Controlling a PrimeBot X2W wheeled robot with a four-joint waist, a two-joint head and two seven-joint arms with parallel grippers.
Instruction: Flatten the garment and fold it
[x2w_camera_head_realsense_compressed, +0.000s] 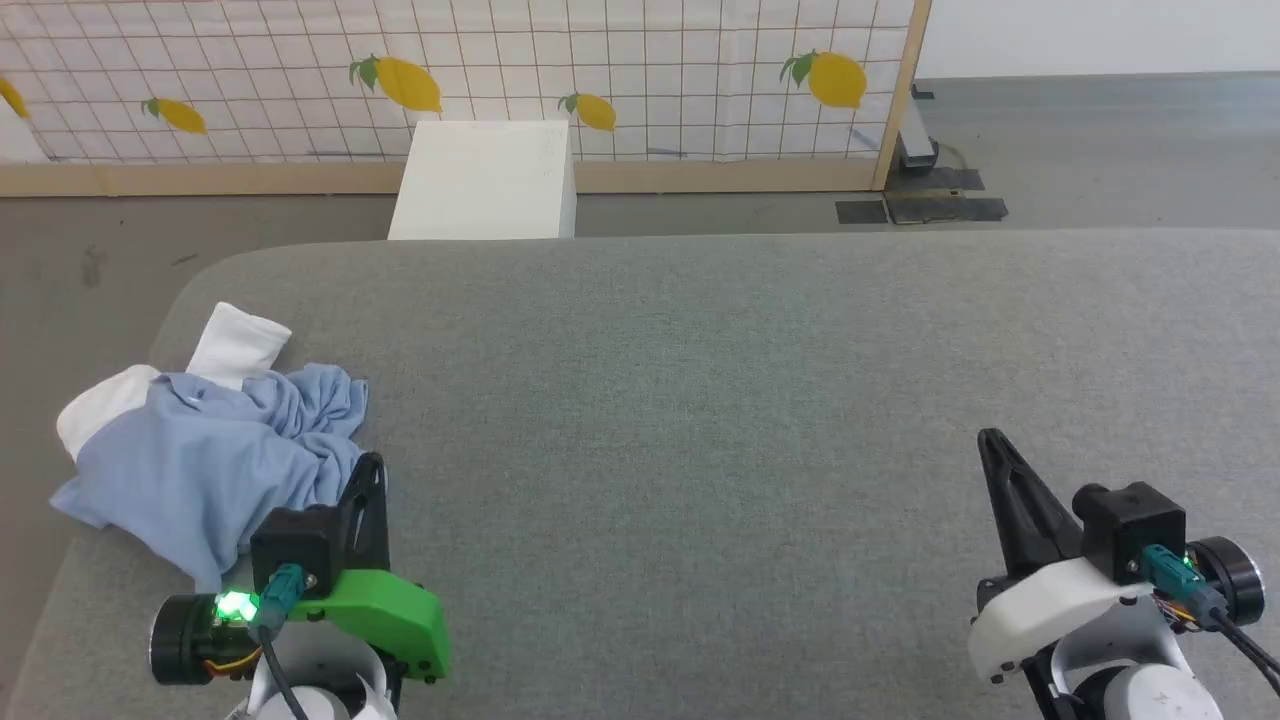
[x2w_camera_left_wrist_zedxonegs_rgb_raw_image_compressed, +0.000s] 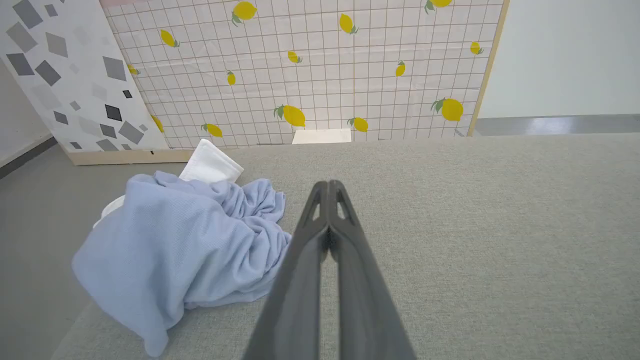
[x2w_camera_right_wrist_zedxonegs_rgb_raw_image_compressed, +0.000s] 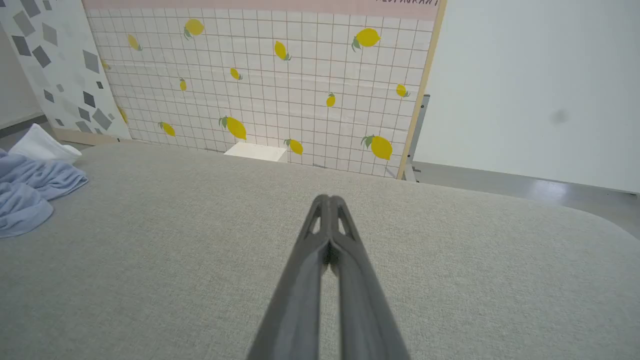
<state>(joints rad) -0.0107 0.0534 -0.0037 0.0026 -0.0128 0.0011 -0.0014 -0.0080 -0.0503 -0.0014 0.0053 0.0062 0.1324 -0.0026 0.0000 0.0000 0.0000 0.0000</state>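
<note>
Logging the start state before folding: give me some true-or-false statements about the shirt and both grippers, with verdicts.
1. The garment lies near the grey surface's left edge. True.
2. The left gripper holds the garment. False: it is shut on nothing, beside the cloth.
3. The right gripper is shut. True.
4. The garment is spread flat. False: it is bunched, a white sleeve sticking out.
5. A box stands on the grey surface. False: the white box stands beyond it, before the lemon-print screen.
</note>
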